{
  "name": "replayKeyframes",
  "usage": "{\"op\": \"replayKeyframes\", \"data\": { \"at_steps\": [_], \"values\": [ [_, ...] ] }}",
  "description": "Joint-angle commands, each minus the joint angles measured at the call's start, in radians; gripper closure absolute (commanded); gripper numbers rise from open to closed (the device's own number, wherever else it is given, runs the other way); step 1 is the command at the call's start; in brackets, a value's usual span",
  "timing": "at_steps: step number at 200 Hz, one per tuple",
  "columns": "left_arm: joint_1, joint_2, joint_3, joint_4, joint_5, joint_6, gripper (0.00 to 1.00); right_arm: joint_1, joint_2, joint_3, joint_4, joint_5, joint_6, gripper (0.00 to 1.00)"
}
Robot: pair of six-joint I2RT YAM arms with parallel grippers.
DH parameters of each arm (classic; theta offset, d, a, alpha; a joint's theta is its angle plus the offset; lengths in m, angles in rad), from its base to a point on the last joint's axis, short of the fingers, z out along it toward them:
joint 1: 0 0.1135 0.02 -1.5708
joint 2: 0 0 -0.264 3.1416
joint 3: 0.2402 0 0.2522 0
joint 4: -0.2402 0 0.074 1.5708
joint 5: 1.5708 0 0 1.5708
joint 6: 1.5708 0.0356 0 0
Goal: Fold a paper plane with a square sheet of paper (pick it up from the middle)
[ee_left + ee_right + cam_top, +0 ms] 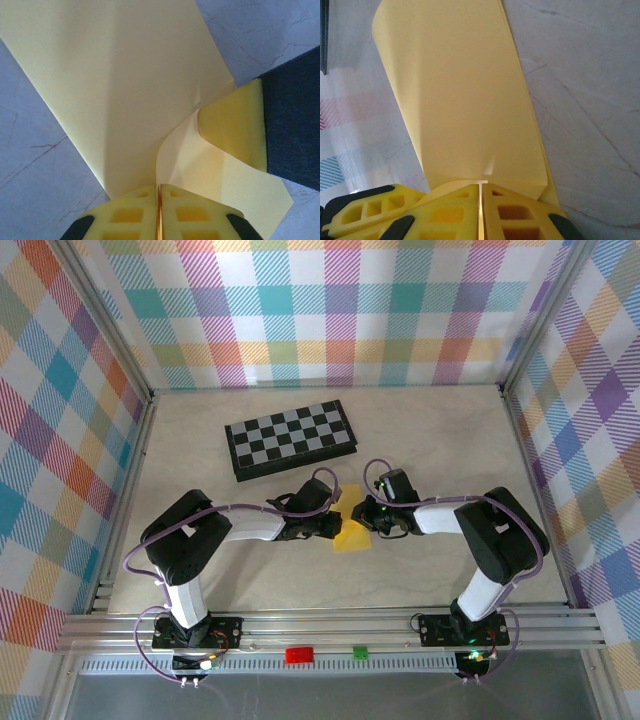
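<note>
We are seeing bright, even light falling from above on the table [450, 440], leaving only soft, faint shadows. Up close, the paper [115, 75] is glowing warm and darkening along its fold, and the nearest parts are going slightly soft.

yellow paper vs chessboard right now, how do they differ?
The yellow paper is plain yellow; the chessboard is black-and-grey checked. The paper is much smaller than the chessboard. The paper is pinched by the left hand and the right hand and is bent; the chessboard lies flat, untouched, farther back. Both are straight-edged.
</note>
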Motion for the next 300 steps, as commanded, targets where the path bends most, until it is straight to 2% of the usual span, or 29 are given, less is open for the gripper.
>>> {"op": "replayKeyframes", "data": {
  "at_steps": [1,24,55,76,115,136,170,204,227,300],
  "values": [
    [0.003,-0.03,-0.017,-0.106,-0.055,0.005,0.83,0.007,0.0,-0.014,-0.086,0.037,-0.02,0.88],
    [0.003,-0.055,-0.015,-0.123,-0.067,0.003,0.69,0.007,0.015,-0.022,-0.065,0.03,-0.013,0.88],
    [0.002,-0.087,-0.019,-0.126,-0.075,-0.007,0.6,0.008,0.026,-0.03,-0.051,0.027,-0.008,0.88],
    [0.002,-0.103,-0.018,-0.134,-0.085,-0.01,0.51,0.008,0.023,-0.03,-0.053,0.03,-0.009,0.88],
    [0.004,-0.162,-0.035,-0.137,-0.112,-0.028,0.46,0.007,0.017,-0.029,-0.062,0.033,-0.013,0.88],
    [0.004,-0.189,-0.042,-0.128,-0.091,-0.04,0.51,0.008,0.017,-0.028,-0.064,0.033,-0.012,0.88],
    [0.003,-0.205,-0.049,-0.084,0.004,-0.071,0.8,0.008,0.014,-0.026,-0.067,0.033,-0.011,0.88],
    [0.003,-0.192,-0.042,-0.04,0.103,-0.097,0.9,0.008,0.013,-0.027,-0.071,0.036,-0.013,0.88],
    [0.006,-0.186,-0.037,-0.032,0.126,-0.102,0.94,0.008,0.013,-0.027,-0.072,0.036,-0.013,0.88],
    [0.007,-0.138,-0.029,-0.006,0.199,-0.115,0.96,0.008,0.005,-0.034,-0.069,0.034,-0.012,0.88]
  ]
}}
